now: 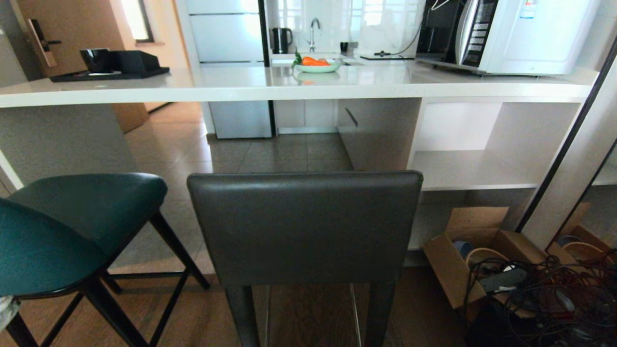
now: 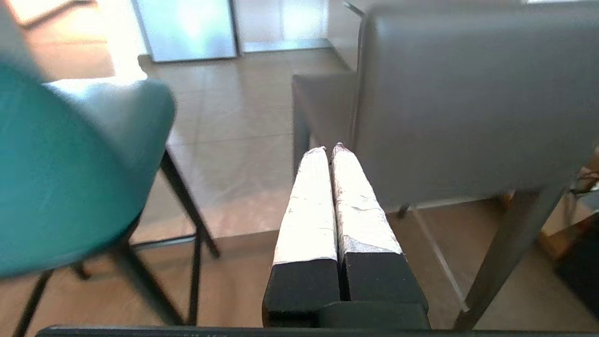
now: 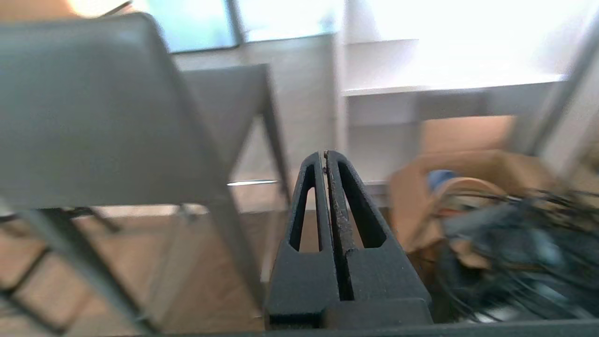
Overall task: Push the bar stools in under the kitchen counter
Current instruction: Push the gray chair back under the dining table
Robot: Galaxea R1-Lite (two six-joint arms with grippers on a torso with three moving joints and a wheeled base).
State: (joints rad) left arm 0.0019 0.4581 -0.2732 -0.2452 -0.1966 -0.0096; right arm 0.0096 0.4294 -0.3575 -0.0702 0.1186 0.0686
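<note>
1. At the lower left of your head view stands the teal stool (image 1: 72, 226), its rounded back nearest you and its thin black legs on the wooden floor (image 1: 313, 313); it is out from under the bench (image 1: 289, 82), seat short of the slab edge
2. On the bench's upper left you have a black tray (image 1: 108, 73) carrying a dark cup and a black box
3. In the middle of the frame the dark grey stool (image 1: 304, 226) shows you its rectangular back, chrome footrest rods visible below; it too sits clear of the bench, just beside the teal stool
4. Behind it, top centre, a plate of carrots (image 1: 317, 65) rests on the bench, with a kettle (image 1: 281, 39) and a tap further back
5. At the upper right a white microwave (image 1: 511, 33) sits on the bench, with white open shelves (image 1: 472, 168) beneath
6. At the lower right a cardboard box (image 1: 462, 260) and a tangle of cables (image 1: 554, 294) lie on the floor
7. In your left wrist view the left end effector (image 2: 331, 149) is clenched, white-taped fingers pressed together on nothing, in the gap between the two stools
8. In your right wrist view the right end effector (image 3: 326, 153) is likewise clenched and empty, to the right of the grey stool, near the box
</note>
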